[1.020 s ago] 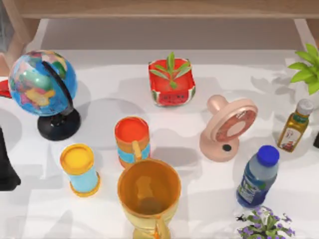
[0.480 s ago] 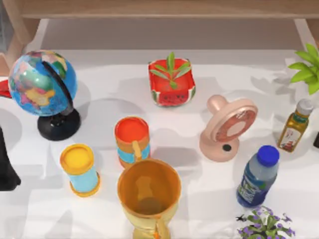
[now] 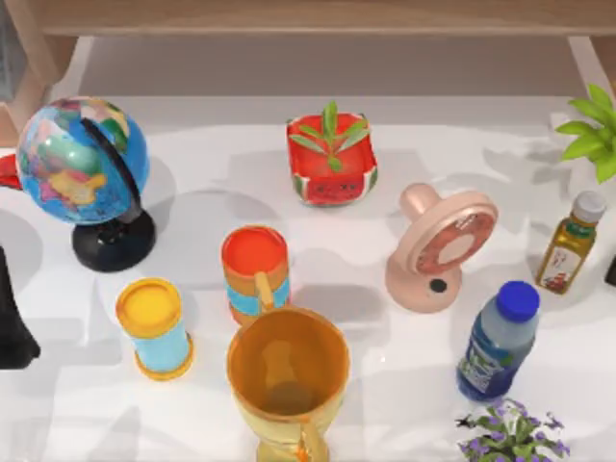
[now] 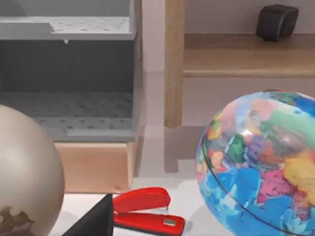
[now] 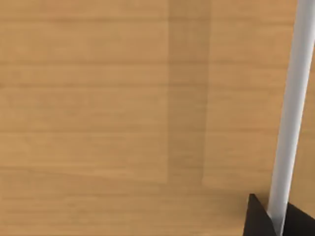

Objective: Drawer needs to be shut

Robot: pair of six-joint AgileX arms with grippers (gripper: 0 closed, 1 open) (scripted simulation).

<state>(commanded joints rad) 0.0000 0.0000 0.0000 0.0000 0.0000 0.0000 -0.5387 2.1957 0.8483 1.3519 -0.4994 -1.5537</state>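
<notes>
Drawer (image 4: 69, 105) stands pulled out of a wooden cabinet (image 4: 93, 164) beyond the table's (image 3: 404, 385) left edge, ahead of the left pincer (image 3: 12, 327) at that edge, with a red stapler (image 4: 147, 211) and a globe (image 3: 82, 159) between. Whether that pincer is spread, I cannot tell. Right wrist view faces a wood panel (image 5: 123, 98) crossed by a white bar (image 5: 290, 113).

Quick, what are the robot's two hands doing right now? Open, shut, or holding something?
Left gripper: at the table's left edge near the globe; open or shut cannot be told.
Right gripper: close to a wooden panel; cannot be told either.
</notes>
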